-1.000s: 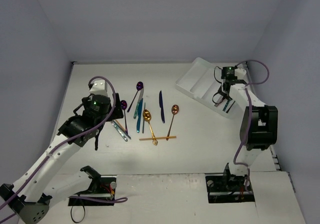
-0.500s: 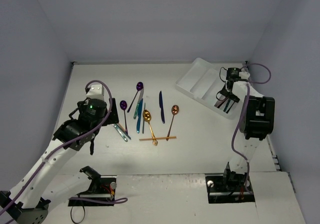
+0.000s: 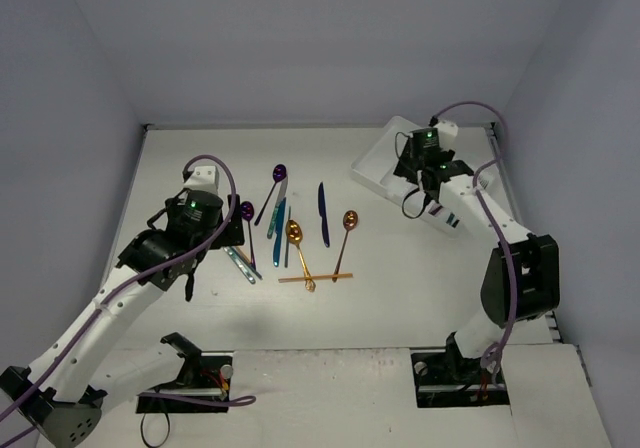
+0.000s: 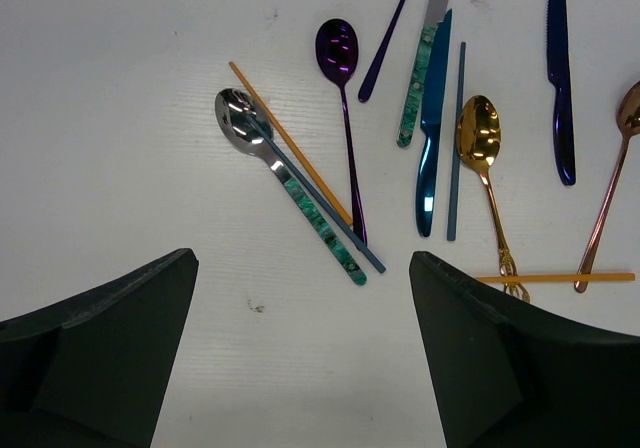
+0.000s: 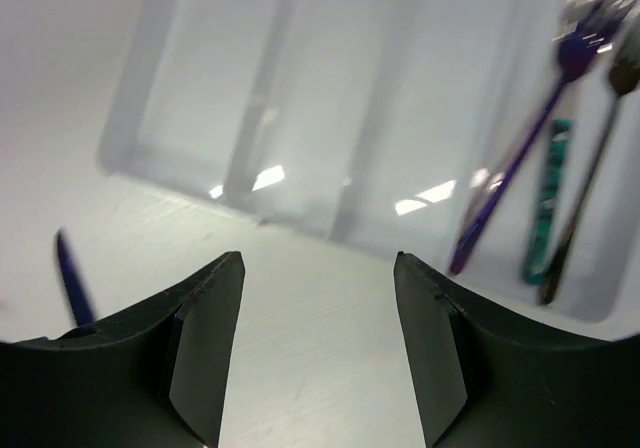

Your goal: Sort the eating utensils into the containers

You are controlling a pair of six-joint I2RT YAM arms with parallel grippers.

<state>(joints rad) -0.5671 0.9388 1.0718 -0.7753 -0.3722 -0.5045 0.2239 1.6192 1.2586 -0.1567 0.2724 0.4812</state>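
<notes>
Nearest, left fingers spread wide, holding nothing, poised above bare white tabletop just short of the loose utensils.

Just beyond, silver spoon with a teal handle, lying aslant, bowl to the left. Running along nearly the same slant and crossing it, orange chopstick and grey chopstick. Meeting that bundle at its handle end, purple spoon, bowl pointing away.

To the right, blue knife with slate chopstick just beside it. Overlapping the blue blade's far end, teal-handled knife. Next to that, slim handle of second purple spoon, bowl out of the wrist view.

Further right, gold spoon, handle tip touching second orange chopstick, which lies crosswise. Resting on the same stick, handle end of copper spoon. Between those two spoons and a little farther off, dark blue knife.

Farthest, toward the back right corner, white tray, set askew. Hovering at its near edge, right fingers, parted wide and empty. Already lying side by side in the end compartment, on the right in the blurred wrist view: purple fork, teal-handled utensil and dark slim utensil, kind not clear.
</notes>
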